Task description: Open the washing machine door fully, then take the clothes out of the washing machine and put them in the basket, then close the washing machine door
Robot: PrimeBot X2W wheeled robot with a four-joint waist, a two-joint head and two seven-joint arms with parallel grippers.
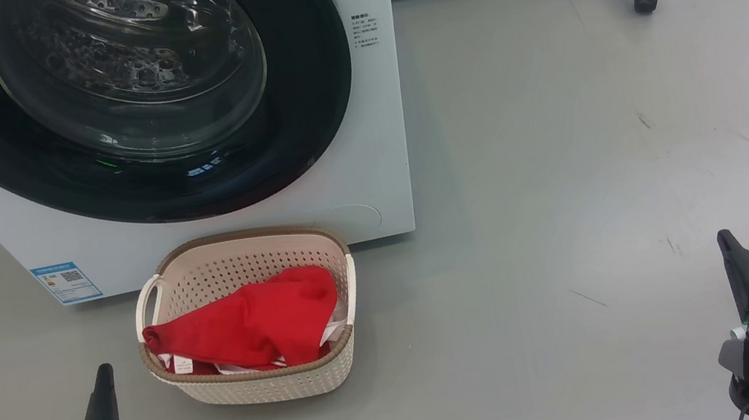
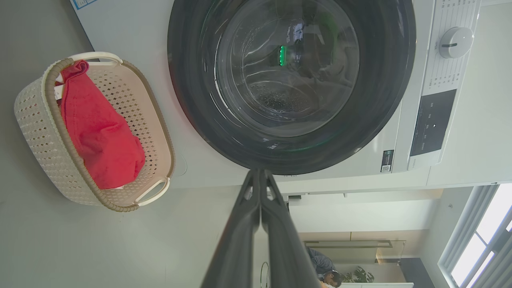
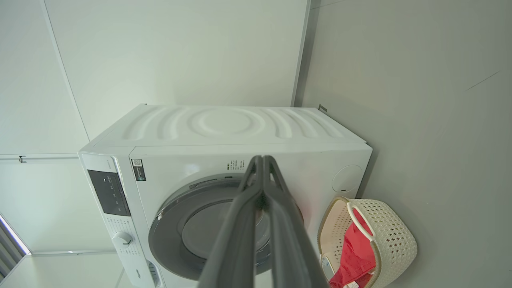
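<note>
Grey floor (image 1: 564,172) spreads between you and the work. Nearest to you, the left gripper (image 1: 102,375) and the right gripper (image 1: 728,243) hang low at the two sides, well apart, pointing toward the machine. On each one the two dark fingers lie pressed together along their length, and nothing is between them. I judge they are parked like this because no grip is needed now.

A little further, the basket (image 1: 267,386) stands on the floor just before the foot of the washing machine (image 1: 376,127), under the door, so a garment has only a short way to go. The clothes (image 1: 257,322) lie inside it as a red heap, with a small white tag near the front rim. The washing machine door (image 1: 301,124) sits flush in the front, closed as far as I can tell, and behind the glass I see no red. The task seems to me finished or nearly so.

Around it, you have a blue label (image 1: 67,283) at the lower corner and a caster (image 1: 646,2) well apart at the right. Far behind, a person (image 2: 324,268) is near a window (image 2: 480,240). Only the basket stands in the way of a low reach to the door.
</note>
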